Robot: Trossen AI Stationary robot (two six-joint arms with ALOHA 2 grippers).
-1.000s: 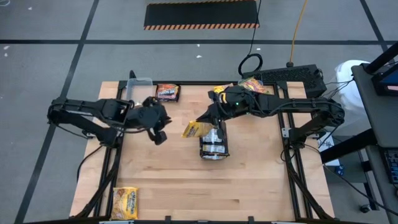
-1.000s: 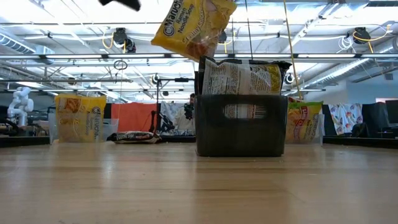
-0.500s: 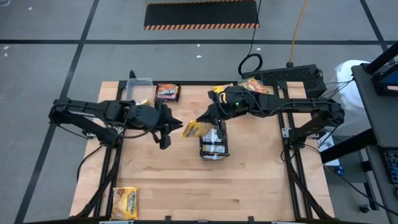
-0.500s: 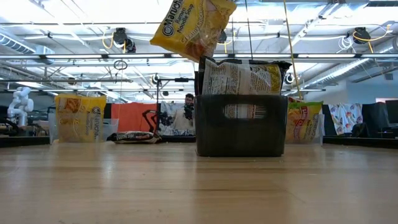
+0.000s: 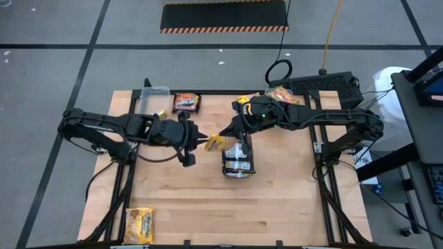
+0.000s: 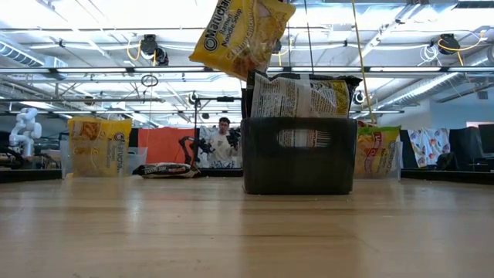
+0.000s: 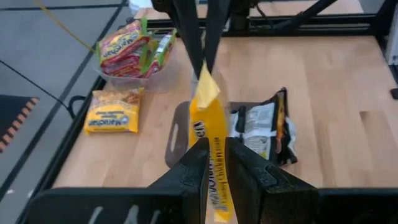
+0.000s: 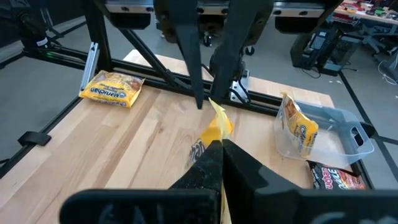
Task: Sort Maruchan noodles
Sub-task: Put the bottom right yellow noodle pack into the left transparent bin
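A yellow Maruchan noodle packet hangs in the air left of the dark tray, above the table's middle. My right gripper is shut on the packet's right end. My left gripper has come in from the left. It is open by a narrow gap, and the packet's other end stands edge-on between its fingers. Black-and-white packets stand upright in the tray. My right gripper pinches the yellow packet's end between its two fingers, coming from the table's right and slanting a little down. The packet is lifted clear of the table and tilts out past the fingertips. My left gripper has a finger on each flat side of the packet's free end; I cannot tell whether they touch it.
A clear tub at the far left holds an upright yellow packet. A dark brown packet lies beside it. Another tub at the far right holds green-edged packets, with a yellow packet beside it. One yellow packet lies at the near left corner.
My left gripper has gone toward the table's right edge, toward the held yellow packet, rolling its wrist as it went. Its fingers now stand around the packet's free end. My right gripper has kept still with the packet.
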